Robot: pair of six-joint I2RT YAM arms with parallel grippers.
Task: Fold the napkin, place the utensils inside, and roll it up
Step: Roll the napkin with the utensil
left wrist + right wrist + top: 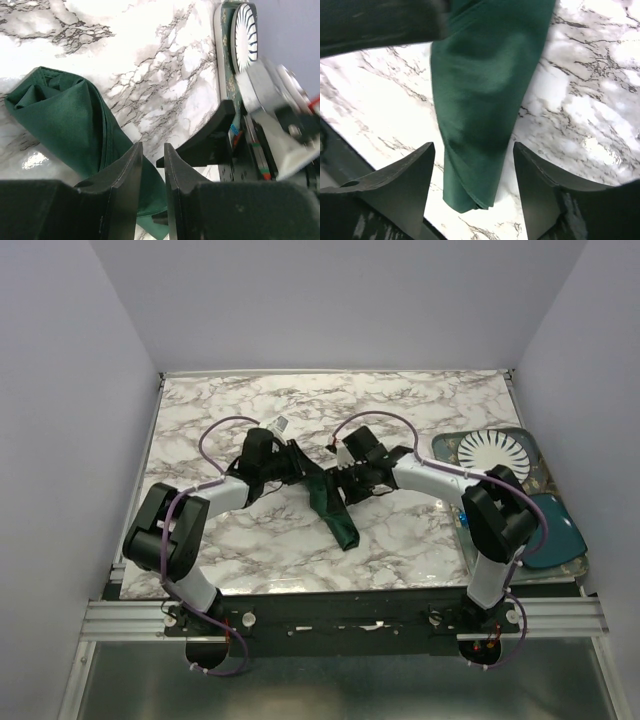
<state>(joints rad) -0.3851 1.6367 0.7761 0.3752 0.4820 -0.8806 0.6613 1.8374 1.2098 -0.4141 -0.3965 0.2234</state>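
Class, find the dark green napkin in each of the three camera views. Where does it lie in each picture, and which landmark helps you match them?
Top external: the napkin lies at the centre, a narrow slanting bundle.
Left wrist: the napkin fills the left side, running down to the bottom edge.
Right wrist: the napkin runs from the top edge down the middle.
Shared landmark: the marble table beneath it, seen in all three views.
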